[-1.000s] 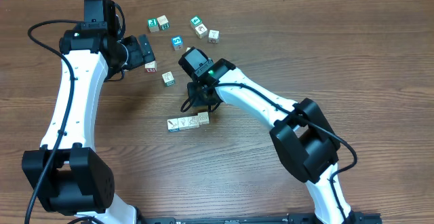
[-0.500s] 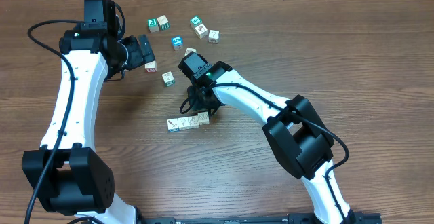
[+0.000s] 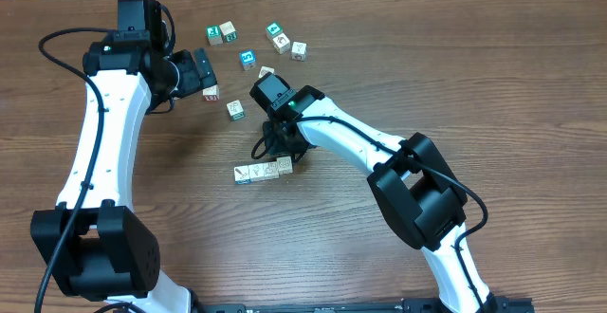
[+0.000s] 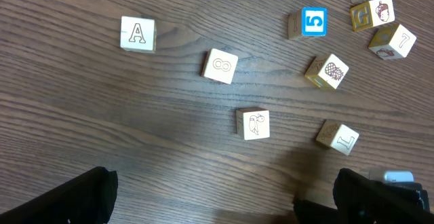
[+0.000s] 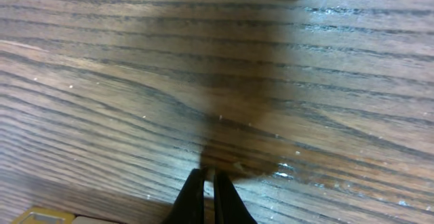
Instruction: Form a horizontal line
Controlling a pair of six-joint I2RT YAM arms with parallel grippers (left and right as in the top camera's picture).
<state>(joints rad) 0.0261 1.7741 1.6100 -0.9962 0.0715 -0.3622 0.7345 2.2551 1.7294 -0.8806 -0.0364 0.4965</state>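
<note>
Overhead: the horizontal line [image 3: 263, 171] sits mid-table [image 3: 493, 85], a short row of pale cubes touching side by side. It's slightly skewed, with the right end a bit higher and the left end cube blue-edged; exact cube count is hard to read. The right gripper [image 3: 275, 145] points down just above the row's right end, and contact can't be judged from here. The left gripper [image 3: 202, 74] is well apart from the row, up left, with a small red-marked cube [image 3: 211, 93] just beside it. Loose cubes are scattered above: a green one [image 3: 215, 34], a blue one [image 3: 248, 59] and a pale one [image 3: 235, 110], among others. Left wrist: the left gripper [image 4: 224, 190] is spread wide with nothing between its fingers [image 4: 68, 200], over bare wood. Ahead of it lie an "A" cube [image 4: 137, 33], a bird cube [image 4: 254, 124], an "I" cube [image 4: 338, 138], a blue "5" cube [image 4: 313, 22] and a pineapple cube [image 4: 326, 71], all apart from one another. The row isn't in this view. Right wrist: the right gripper [image 5: 210, 183] is pinched closed, tips together and empty, right down at the wood. A yellow-edged cube corner [image 5: 41, 216] clips the bottom-left of frame; can't tell whether it belongs to the row.
</note>
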